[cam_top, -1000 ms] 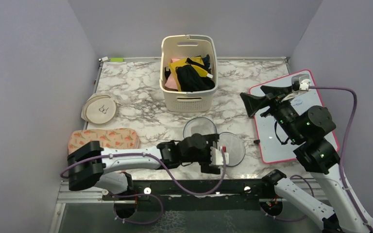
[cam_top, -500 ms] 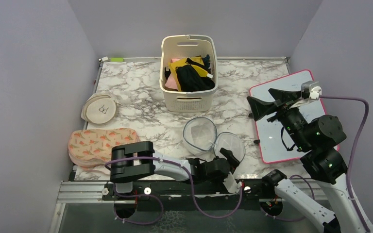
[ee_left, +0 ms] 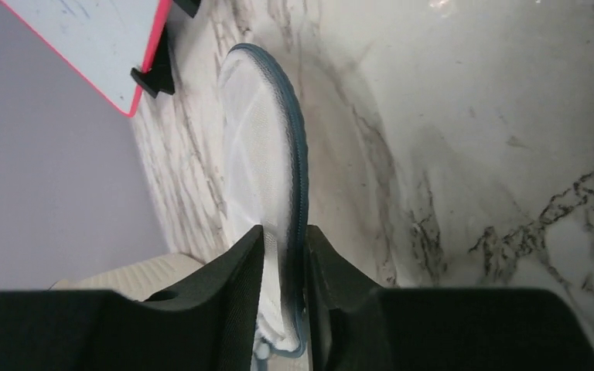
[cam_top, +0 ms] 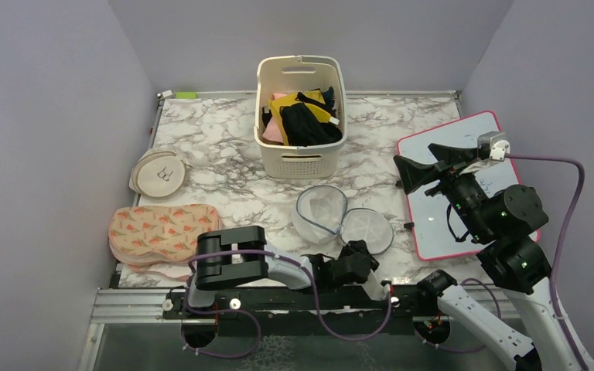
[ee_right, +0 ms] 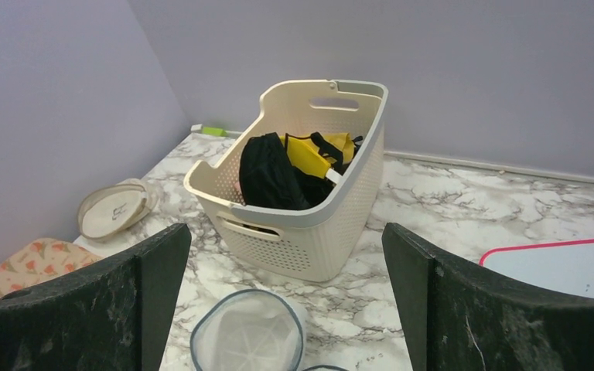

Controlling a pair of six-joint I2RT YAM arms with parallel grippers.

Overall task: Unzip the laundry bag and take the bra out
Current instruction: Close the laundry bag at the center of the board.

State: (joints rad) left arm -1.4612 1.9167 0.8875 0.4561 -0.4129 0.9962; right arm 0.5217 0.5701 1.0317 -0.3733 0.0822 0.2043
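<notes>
The white mesh laundry bag [cam_top: 321, 210] lies unzipped on the marble top, its bowl half beside its round lid [cam_top: 366, 229]. Low at the table's near edge, my left gripper [cam_top: 360, 255] is shut on the lid's dark-trimmed rim. The left wrist view shows the lid [ee_left: 259, 154] on edge, its mesh and zip trim pinched in the gripper [ee_left: 285, 236]. The black bra [cam_top: 307, 124] lies in the cream basket [cam_top: 300, 158]. My right gripper [cam_top: 420, 158] hangs open and empty above the table's right side. Its wrist view shows the gripper [ee_right: 286, 232], the bra [ee_right: 267, 174] and the bag [ee_right: 247, 336].
A pink-edged whiteboard [cam_top: 464, 185] lies at the right. At the left sit a flat beige round pouch [cam_top: 160, 171] and a peach patterned pouch [cam_top: 162, 226]. Yellow and pink cloths share the basket with the bra.
My left arm has swung down to the near edge and its gripper has shut on the lid's rim. The bag halves have shifted slightly. My right gripper has drifted a little to the right.
</notes>
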